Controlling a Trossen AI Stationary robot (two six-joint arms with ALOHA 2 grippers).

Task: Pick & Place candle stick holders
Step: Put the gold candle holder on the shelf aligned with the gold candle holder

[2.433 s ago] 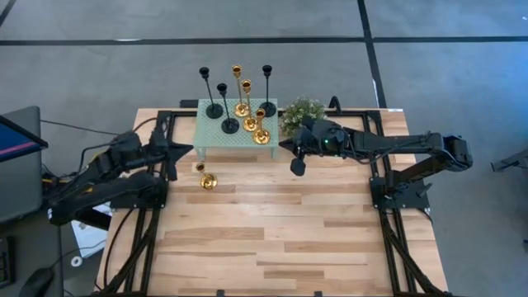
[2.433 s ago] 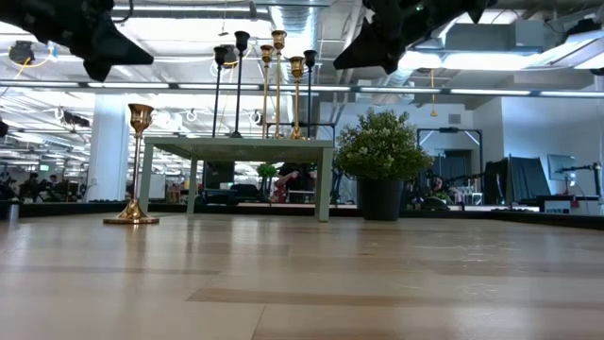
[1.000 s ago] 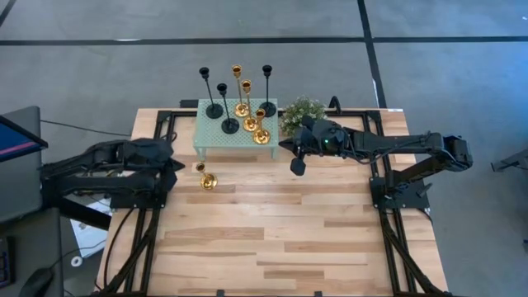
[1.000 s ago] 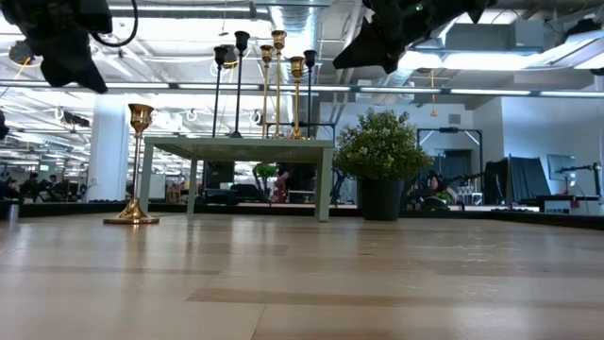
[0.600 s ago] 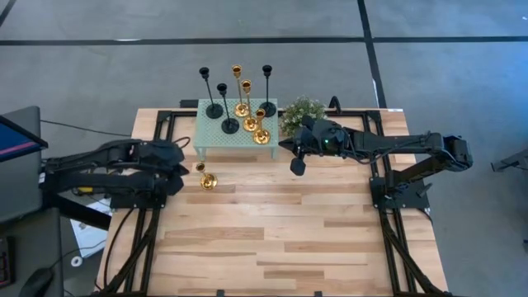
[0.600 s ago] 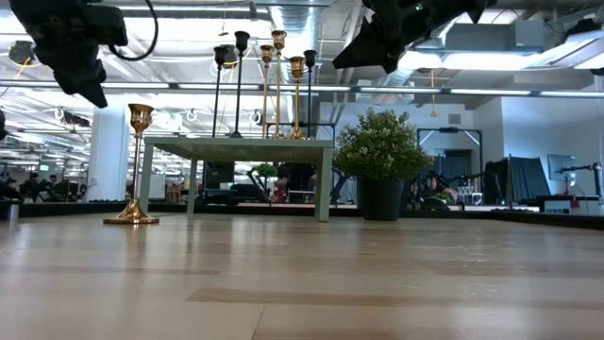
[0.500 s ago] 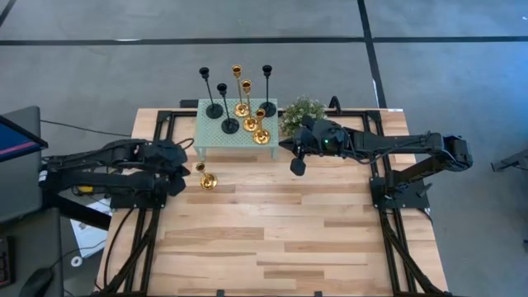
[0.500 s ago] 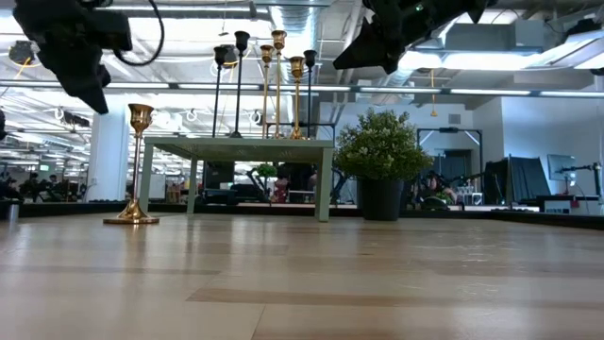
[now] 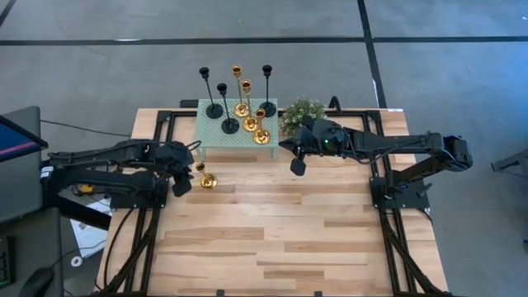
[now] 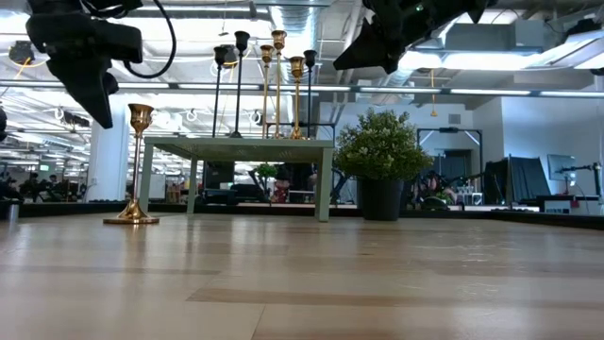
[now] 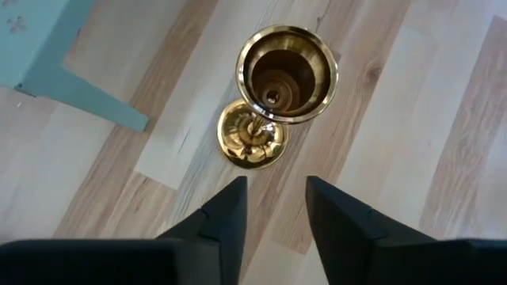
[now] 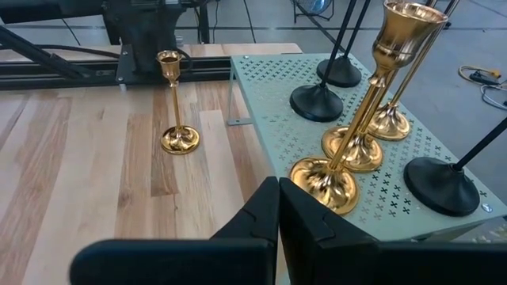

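One gold candle stick holder (image 9: 206, 179) stands upright on its round base on the wooden table, in front of the mint-green little table (image 9: 210, 132). Several more holders, black and gold, stand on that little table's mesh top (image 12: 269, 87). My left gripper (image 11: 276, 186) is open, just left of and above the lone gold holder (image 11: 287, 73), slanting down toward it and touching nothing. My right gripper (image 12: 277, 206) is shut and empty. It hangs high in front of the little table's right end (image 9: 297, 167).
A bushy potted plant (image 9: 301, 111) stands right of the little table, close behind my right gripper. Black arm frames run along the wooden table's left and right sides. The near half of the wooden table (image 9: 272, 239) carries nothing.
My left gripper has come down beside the lone gold holder and tipped further down. The holders and my right arm have kept still.
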